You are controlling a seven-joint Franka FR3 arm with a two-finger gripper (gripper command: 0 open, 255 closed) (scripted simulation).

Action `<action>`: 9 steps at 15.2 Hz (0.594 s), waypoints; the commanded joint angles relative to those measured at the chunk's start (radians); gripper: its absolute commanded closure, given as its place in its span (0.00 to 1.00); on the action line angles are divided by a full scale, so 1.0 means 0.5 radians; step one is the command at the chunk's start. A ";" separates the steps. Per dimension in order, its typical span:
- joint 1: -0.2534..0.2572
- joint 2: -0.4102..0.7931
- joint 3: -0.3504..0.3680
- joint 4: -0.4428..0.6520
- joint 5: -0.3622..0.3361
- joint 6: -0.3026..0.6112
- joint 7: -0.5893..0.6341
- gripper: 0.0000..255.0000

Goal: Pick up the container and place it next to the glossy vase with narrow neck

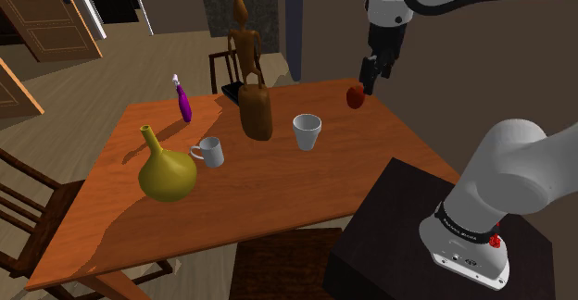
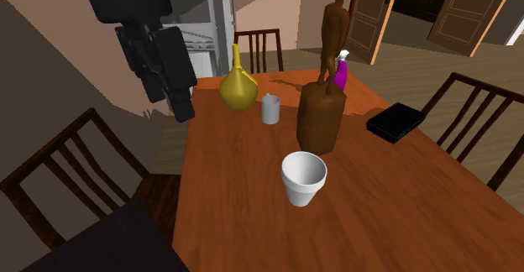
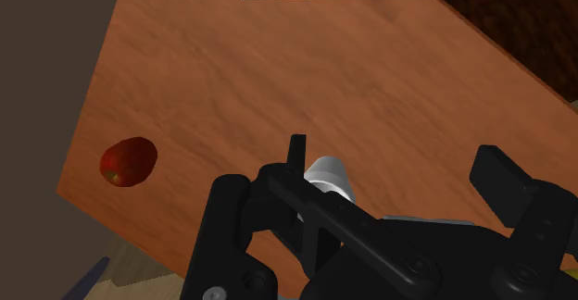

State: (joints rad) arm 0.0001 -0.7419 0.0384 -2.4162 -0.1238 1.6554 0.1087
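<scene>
Hovering spot: my gripper (image 1: 369,85) hangs in the air over the table (image 1: 278,187), above the far edge at the shoulder view's right, close by a red apple (image 1: 355,95).
Fingers: my two black fingers (image 3: 296,159) stand apart, released, with nothing clasped between them.
Task's thing: the white cup (image 1: 307,131) stands upright on the table, mouth up, just beside a brown wooden figure (image 1: 255,108).
Cup's inside: in the second exterior view the cup (image 2: 303,178) shows me its own white wall and bottom.
Cup and fingers: in the wrist view the cup (image 3: 329,171) peeks out past one finger, partly hidden by it, down on the tabletop and not touched. In the shoulder view it lies lower and to the left of my gripper.
Vase: the glossy yellow vase (image 1: 167,170) with its narrow neck stands upright towards the shoulder view's left, apart from the cup.
Mug: a grey mug (image 1: 210,151) sits just beside the vase, between it and the wooden figure. I cannot tell what it holds.
Other things: a purple bottle (image 1: 184,104) stands behind the vase, and a flat black box (image 2: 395,121) lies near the table edge at the second exterior view's right.
Apple: in the wrist view the apple (image 3: 128,162) lies near the table's edge, off to one side of my gripper (image 3: 398,164).
</scene>
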 commanded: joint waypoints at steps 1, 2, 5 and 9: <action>0.000 0.000 0.000 0.000 0.000 0.000 0.000 0.00; -0.003 0.061 -0.010 -0.007 -0.002 0.065 -0.004 0.00; -0.010 0.255 -0.040 -0.009 -0.005 0.254 -0.018 0.00; -0.017 0.538 -0.076 0.027 -0.002 0.490 -0.041 0.00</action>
State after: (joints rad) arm -0.0085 -0.5107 0.0029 -2.4109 -0.1269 1.8713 0.0893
